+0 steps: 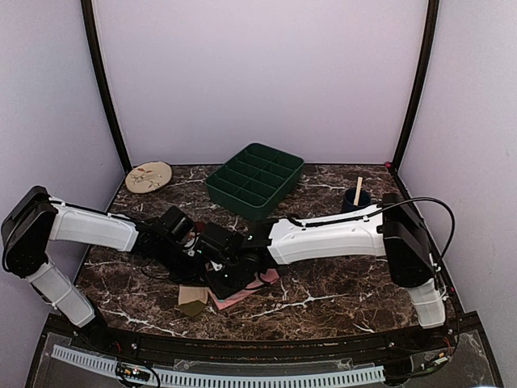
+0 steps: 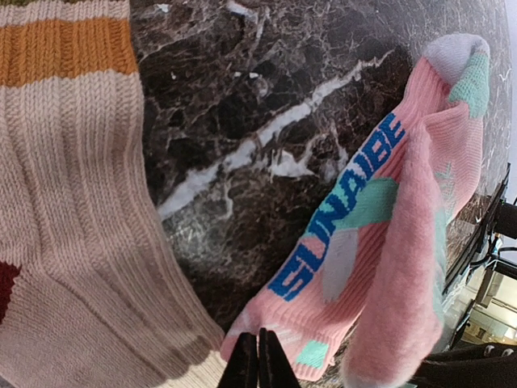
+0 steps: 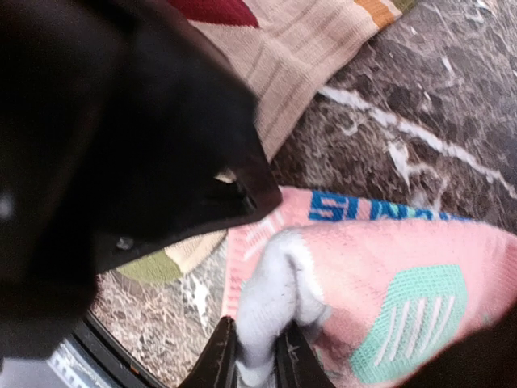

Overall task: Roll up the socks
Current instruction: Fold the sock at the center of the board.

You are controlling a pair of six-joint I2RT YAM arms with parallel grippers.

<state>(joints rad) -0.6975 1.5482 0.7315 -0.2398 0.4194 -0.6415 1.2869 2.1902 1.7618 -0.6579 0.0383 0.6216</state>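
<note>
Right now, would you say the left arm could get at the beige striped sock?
Probably yes: the beige striped sock lies flat and uncovered beside the left gripper, with only the end of the pink sock between. Its jaws are shut at the edge of the pink sock, so they would have to open first.

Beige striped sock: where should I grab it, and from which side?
Probably best to pinch the olive toe of the beige striped sock, coming from the near side. It lies flat and exposed beside the pink sock, whereas the rest is covered from above.
</note>
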